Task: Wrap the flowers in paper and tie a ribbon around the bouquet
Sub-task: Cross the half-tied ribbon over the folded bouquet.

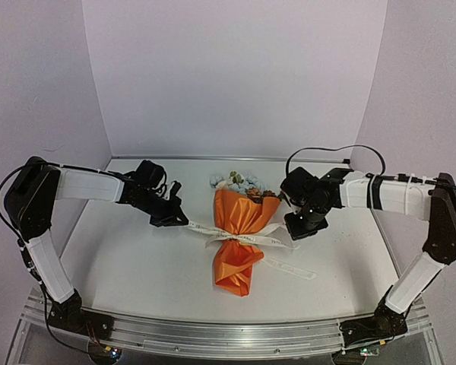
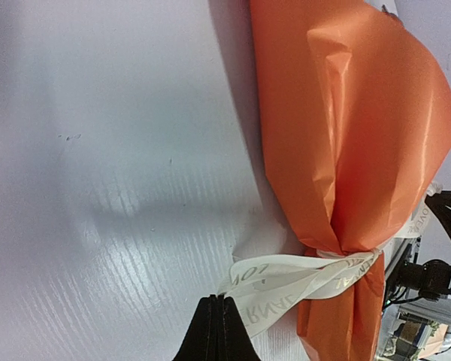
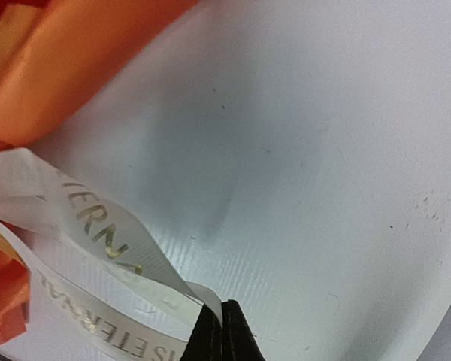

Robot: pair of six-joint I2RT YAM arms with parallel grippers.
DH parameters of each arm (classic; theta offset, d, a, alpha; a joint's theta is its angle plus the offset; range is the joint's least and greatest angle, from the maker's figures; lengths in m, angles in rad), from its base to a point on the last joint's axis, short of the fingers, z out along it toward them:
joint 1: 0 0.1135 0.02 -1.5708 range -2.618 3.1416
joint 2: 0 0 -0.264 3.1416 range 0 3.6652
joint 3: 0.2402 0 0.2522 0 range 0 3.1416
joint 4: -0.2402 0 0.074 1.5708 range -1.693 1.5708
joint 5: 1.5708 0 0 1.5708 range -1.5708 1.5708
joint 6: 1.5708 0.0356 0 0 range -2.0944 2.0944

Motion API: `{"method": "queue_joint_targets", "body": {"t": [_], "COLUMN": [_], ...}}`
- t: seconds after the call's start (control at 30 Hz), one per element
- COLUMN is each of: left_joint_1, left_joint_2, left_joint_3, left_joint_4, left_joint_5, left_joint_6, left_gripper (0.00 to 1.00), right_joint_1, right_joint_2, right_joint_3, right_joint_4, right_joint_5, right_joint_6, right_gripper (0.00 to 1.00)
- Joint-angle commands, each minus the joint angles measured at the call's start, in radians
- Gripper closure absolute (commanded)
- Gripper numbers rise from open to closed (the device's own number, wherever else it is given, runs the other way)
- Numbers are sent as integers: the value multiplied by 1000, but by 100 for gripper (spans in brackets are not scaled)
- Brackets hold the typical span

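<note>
Found left end effector and right end effector each pinching ribbon wrapped around bouquet lying on counter.

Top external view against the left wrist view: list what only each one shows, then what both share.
Only the top external: the flowers sticking out at the far end of the wrap, and the left arm and right arm in full. Only the left wrist: the lettering printed along the ribbon, and a close look at the left gripper pinched shut on it. Both: the orange paper cinched by the ribbon, lying on the white table.
</note>
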Motion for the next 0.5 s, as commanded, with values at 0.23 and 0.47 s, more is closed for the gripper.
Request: {"method": "queue_joint_targets", "body": {"t": [0.23, 0.47], "left_joint_1": [4, 4], "left_joint_2": [27, 30], "left_joint_3": [150, 132], "left_joint_4": [83, 83], "left_joint_5": [36, 54], "left_joint_6": [17, 6], "left_gripper": [100, 100], "right_joint_1": [-27, -30], "right_joint_2": [96, 70], "right_joint_3": [188, 155], "right_joint_4": [-2, -17], "right_joint_5": [1, -74], "right_joint_6": [52, 86], "right_gripper": [100, 75]}}
